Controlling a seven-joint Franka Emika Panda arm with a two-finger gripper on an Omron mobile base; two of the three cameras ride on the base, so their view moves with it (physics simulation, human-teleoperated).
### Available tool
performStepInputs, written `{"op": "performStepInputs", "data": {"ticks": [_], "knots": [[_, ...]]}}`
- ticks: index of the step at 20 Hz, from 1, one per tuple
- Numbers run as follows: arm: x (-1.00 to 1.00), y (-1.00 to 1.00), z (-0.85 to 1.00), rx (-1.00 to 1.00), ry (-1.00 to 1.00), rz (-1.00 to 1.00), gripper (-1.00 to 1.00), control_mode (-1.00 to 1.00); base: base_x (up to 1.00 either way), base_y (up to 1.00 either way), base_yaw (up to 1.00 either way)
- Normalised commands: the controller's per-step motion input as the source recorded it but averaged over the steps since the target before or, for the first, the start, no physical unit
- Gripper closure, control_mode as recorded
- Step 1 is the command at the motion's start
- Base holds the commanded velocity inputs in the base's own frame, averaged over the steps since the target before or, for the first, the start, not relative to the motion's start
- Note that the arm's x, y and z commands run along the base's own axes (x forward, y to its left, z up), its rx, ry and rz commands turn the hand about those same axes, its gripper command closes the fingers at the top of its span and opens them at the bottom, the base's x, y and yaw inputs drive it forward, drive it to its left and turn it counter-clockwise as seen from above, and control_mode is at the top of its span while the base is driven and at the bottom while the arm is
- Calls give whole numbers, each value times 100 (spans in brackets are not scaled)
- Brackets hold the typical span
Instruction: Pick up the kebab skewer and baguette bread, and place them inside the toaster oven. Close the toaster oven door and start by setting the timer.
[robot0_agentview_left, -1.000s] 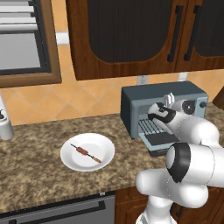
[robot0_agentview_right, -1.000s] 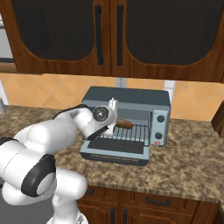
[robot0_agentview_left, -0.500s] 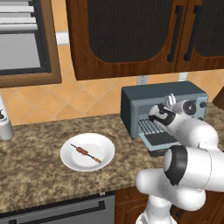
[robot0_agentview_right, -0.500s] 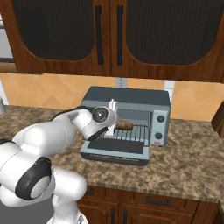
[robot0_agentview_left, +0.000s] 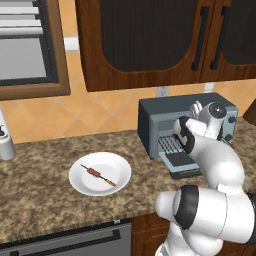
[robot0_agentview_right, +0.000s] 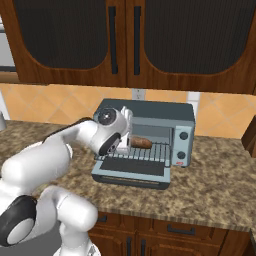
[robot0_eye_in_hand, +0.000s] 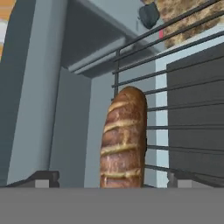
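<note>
The granite counter (robot0_agentview_left: 45, 195) carries the toaster oven (robot0_agentview_right: 183, 116), a blue-grey box standing against the tiled wall under dark wood cabinets (robot0_agentview_right: 190, 45). The toaster oven door (robot0_agentview_right: 131, 170) lies dropped flat toward the front, exposing the wire rack (robot0_agentview_right: 155, 151). The white arm reaches into the oven mouth, and the gripper (robot0_eye_in_hand: 113, 177) stands released, its two fingertips spread wide on either side of the loaf without touching it. The baguette bread (robot0_eye_in_hand: 123, 138) lies on the wire rack inside the oven, free of the fingers. Well to the left on the counter sits a white plate (robot0_agentview_left: 120, 165), and the kebab skewer (robot0_agentview_left: 98, 174) lies across its middle.
</note>
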Motion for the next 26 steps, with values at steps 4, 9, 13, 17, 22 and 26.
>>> {"op": "performStepInputs", "data": {"ticks": [4,9,13,17,22,26], "knots": [[-79,18,44,-13,21,26,-100,-100,0,0,0],[-87,44,13,-9,25,50,-100,-100,0,0,0],[-45,86,0,-1,32,73,-100,-100,0,0,0],[-14,99,0,-4,31,68,-100,-100,0,0,0],[-17,100,-3,-21,20,47,-100,-100,0,0,0],[-3,100,-2,-21,12,31,-100,-100,0,0,0]]}}
